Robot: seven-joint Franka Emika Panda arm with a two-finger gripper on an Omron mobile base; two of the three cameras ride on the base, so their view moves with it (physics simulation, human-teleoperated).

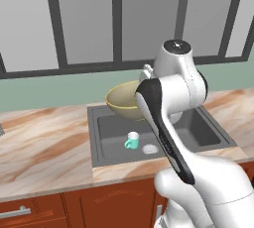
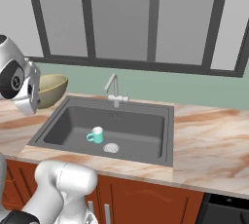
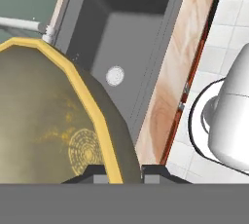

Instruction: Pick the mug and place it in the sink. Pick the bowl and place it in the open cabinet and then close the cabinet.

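The hand (image 3: 122, 172) grips the bowl (image 3: 44, 121) by its rim, lifted above the sink (image 1: 106, 145); the mug (image 1: 132, 141) stands at the drain's (image 1: 150, 148) 10 o'clock.

Green wall (image 2: 160, 84) below dark-framed windows (image 2: 121, 18)

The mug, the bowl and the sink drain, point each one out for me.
mug (image 2: 97, 135), right base view, on its teal side.
bowl (image 1: 122, 103), left base view, on its outer wall.
sink drain (image 3: 115, 75), hand view, on the silver disc.

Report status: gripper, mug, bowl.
Gripper shut on bowl rim, bowl lifted off counter. Mug upright in sink by drain. Nothing in the way.
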